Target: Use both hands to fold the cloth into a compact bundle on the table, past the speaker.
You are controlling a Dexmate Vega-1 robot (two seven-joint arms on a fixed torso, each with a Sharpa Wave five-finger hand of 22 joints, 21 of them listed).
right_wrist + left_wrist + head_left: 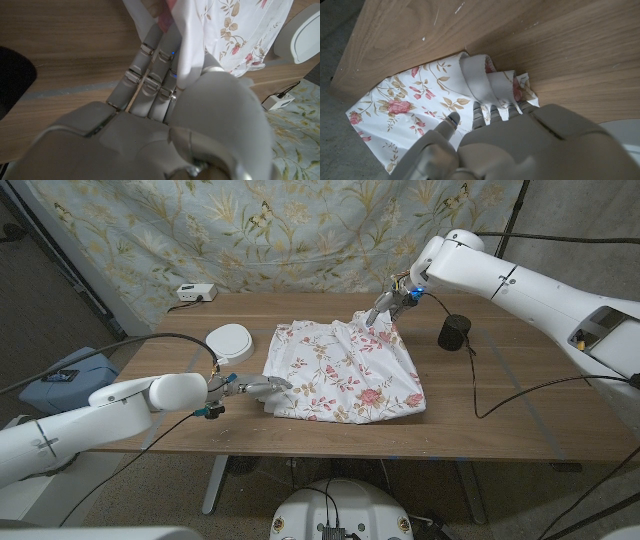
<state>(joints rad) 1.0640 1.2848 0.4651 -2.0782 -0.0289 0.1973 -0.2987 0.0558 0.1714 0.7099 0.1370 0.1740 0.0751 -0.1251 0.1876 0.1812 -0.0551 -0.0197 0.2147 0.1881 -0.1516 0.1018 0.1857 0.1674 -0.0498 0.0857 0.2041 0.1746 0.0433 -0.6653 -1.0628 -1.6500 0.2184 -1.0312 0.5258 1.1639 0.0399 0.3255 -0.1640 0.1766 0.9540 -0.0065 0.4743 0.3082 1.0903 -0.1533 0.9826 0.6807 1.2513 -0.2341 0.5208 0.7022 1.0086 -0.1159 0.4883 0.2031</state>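
Both arms are glossy white rounded shells with grey seams at the joints, and black cables run along them. The left hand and right hand are pale grey with segmented fingers. A blue light shows at the right wrist, another on a right finger

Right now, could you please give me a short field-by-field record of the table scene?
cloth: white floral-print cloth, spread on the wooden table, partly bunched
left hand: left hand is open at the cloth's near-left edge
right hand: right hand pinches the far-right corner
speaker: black cylindrical speaker, right of the cloth
other: round white device, left of the cloth
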